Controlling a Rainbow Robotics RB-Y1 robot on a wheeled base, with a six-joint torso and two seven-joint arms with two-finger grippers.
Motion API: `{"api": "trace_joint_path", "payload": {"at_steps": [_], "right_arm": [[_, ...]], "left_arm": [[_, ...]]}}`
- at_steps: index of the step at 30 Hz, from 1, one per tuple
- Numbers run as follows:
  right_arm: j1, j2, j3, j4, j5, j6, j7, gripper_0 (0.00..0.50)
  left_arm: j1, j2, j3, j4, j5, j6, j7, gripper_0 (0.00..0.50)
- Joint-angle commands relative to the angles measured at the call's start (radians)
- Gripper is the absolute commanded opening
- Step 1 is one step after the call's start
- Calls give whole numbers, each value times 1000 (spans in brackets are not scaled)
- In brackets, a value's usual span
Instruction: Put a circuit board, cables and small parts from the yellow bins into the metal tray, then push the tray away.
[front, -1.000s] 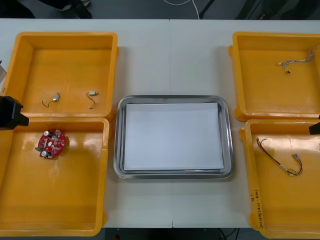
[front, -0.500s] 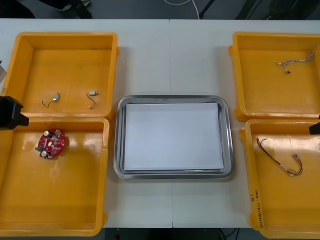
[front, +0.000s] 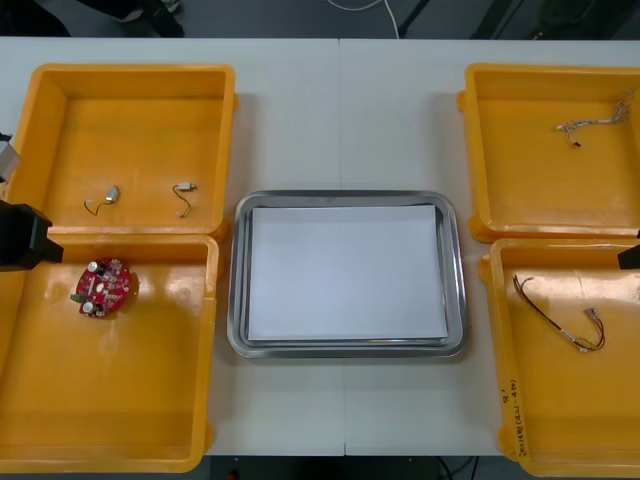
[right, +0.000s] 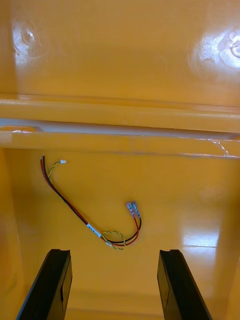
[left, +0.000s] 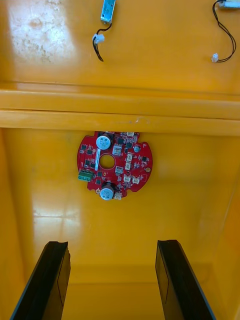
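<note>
Left tool (left: 112, 246) hangs with fingers (left: 55, 272) apart over the near left yellow bin (front: 110, 400), the round red circuit board (left: 114, 166) lying flat just ahead of them; my right tool (right: 115, 254), likewise spread and empty, hangs over the red and yellow cable (right: 90, 212) in the near right bin (front: 560, 420). I judge the first pick not yet begun, the metal tray (front: 236, 300) on the surface (front: 340, 110) holding nothing: next, descend and straddle the board before closing. Both tools are cut off at the front view's edges, and the pale cable (front: 592, 124) in the far right bin (front: 520, 180) is too fine to identify.

Red circuit board (left: 125, 167), yellow bins (front: 130, 120), red-and-yellow cable (right: 87, 225), white-lined metal tray (front: 238, 300)
</note>
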Motion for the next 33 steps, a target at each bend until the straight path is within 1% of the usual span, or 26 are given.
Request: {"api": "trace_joint_path", "payload": {"at_steps": [1, 3, 4, 7, 13, 19, 26, 33], "right_arm": [[-12, -48, -35, 3, 3, -6, 4, 500], [-18, -50, -46, 1, 9, -18, 4, 500], [-29, -62, -49, -5, 14, -27, 4, 500], [-34, -64, -47, -6, 26, -27, 4, 500], [-26, -62, -30, -6, 20, -38, 24, 500], [39, -64, -14, -8, 2, -101, 59, 500], [154, -64, -14, -52, -21, -178, 90, 500], [227, -64, -4, -68, -46, -191, 99, 500]], "left_arm": [[15, -7, -12, -10, -8, 6, -72, 500], [15, -5, -11, -10, -8, 6, -72, 500], [15, -5, -9, -10, -8, 6, -72, 500], [15, -5, 0, -10, -7, 6, -77, 500], [21, -5, 3, -10, -10, 6, -82, 500], [58, -7, 3, -13, -14, 6, -88, 500], [104, -11, 5, -40, -28, 6, -94, 500], [139, -36, 5, -74, -54, 6, -95, 500]]}}
